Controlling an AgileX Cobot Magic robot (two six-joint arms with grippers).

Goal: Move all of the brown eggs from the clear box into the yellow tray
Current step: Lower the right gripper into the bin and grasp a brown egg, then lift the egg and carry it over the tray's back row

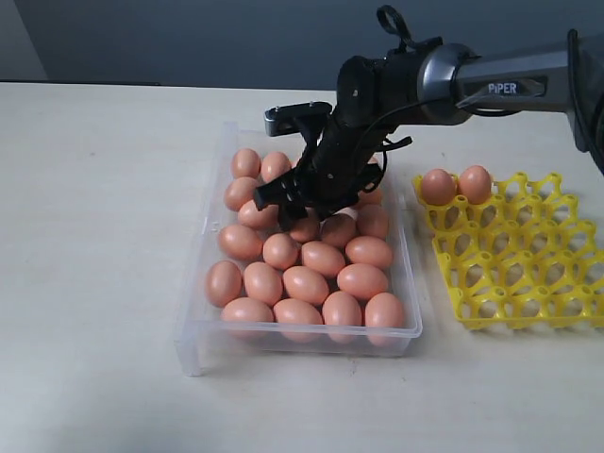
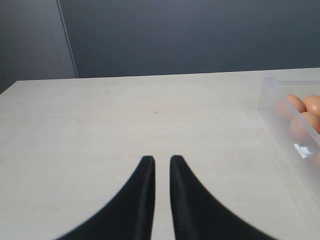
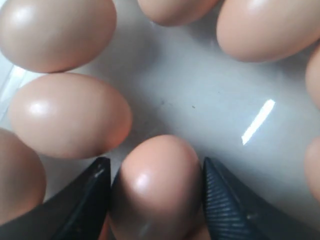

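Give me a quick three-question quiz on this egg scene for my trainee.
1. True or false: the yellow tray already holds two brown eggs.
2. Which gripper is down in the clear box: A, the left gripper, or B, the right gripper?
3. Fill in: between the right gripper's fingers sits one ____.
Key: 1 true; 2 B; 3 brown egg.

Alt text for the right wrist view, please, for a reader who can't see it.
The right gripper has its two black fingers against the sides of one brown egg, seen close up inside the clear box. More brown eggs ring a bare, glossy patch of the box floor.
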